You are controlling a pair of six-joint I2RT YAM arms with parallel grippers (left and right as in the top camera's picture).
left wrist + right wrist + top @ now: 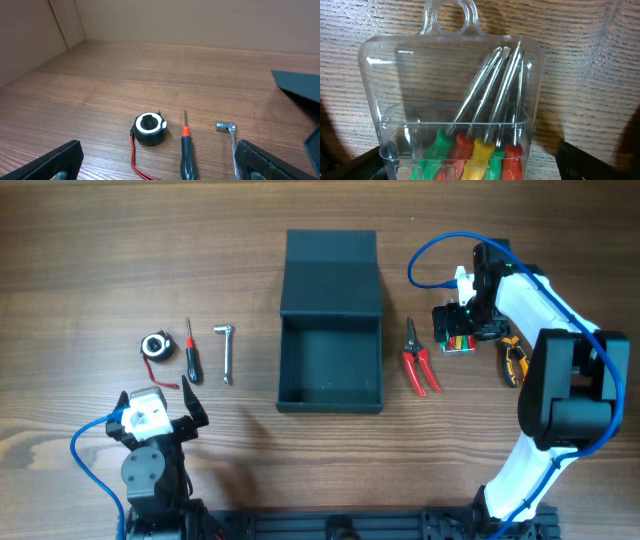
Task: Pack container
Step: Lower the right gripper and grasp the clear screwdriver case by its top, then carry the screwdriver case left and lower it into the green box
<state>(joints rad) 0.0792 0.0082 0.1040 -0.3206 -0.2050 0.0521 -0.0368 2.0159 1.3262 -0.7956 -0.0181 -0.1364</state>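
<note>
The container [330, 406] is a dark teal-grey box in the middle of the table, open, with its flap lid [330, 270] folded back on the far side. Its edge also shows in the left wrist view [300, 86]. My right gripper [460, 330] is open and straddles a clear plastic case of small coloured screwdrivers [455, 100], with a gap showing at its right finger [470, 167]. My left gripper [157, 402] is open and empty near the front left [160, 165], with a row of tools beyond it.
A black round tape measure [155, 346] [149, 129], a black-handled screwdriver [190, 355] [186, 150] and an L-shaped metal wrench [226, 352] [230, 135] lie left of the container. Red pliers [418, 360] and an orange-handled tool [514, 360] lie to its right.
</note>
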